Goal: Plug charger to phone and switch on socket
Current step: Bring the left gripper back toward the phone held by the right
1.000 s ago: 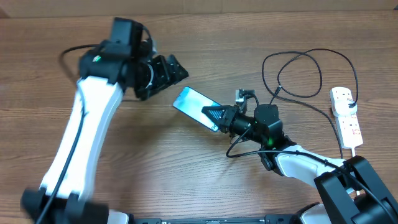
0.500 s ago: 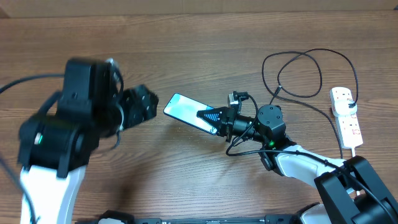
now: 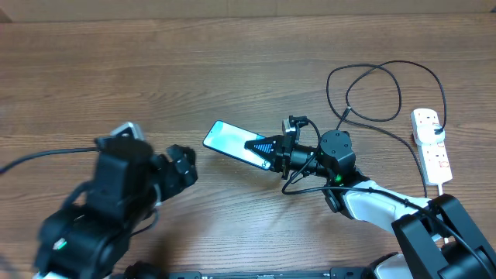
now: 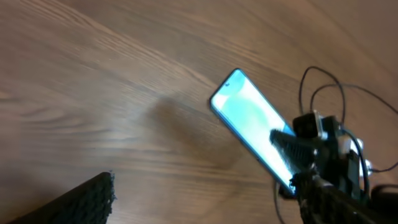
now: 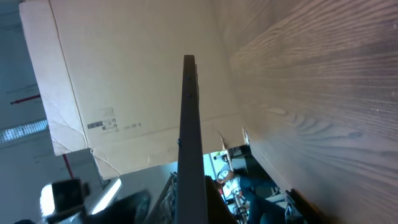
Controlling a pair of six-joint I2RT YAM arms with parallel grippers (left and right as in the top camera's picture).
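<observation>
The phone (image 3: 229, 140), its screen lit cyan, is held tilted above the table by my right gripper (image 3: 266, 146), which is shut on its right short end. In the right wrist view the phone (image 5: 190, 130) shows edge-on between the fingers. In the left wrist view the phone (image 4: 247, 117) has the right gripper (image 4: 287, 144) on its lower end. My left gripper (image 3: 183, 165) is open and empty, left of the phone and apart from it. The black charger cable (image 3: 373, 93) loops at the right. Its plug end is hidden by the right arm. The white socket strip (image 3: 431, 144) lies at the far right.
The left arm (image 3: 101, 217) fills the lower left of the overhead view. The right arm (image 3: 372, 198) reaches in from the lower right over part of the cable. A cardboard wall (image 5: 124, 81) stands at the table's far edge.
My left arm has pulled back down and to the left, away from the phone. The right gripper has shifted the phone slightly left while holding it.
</observation>
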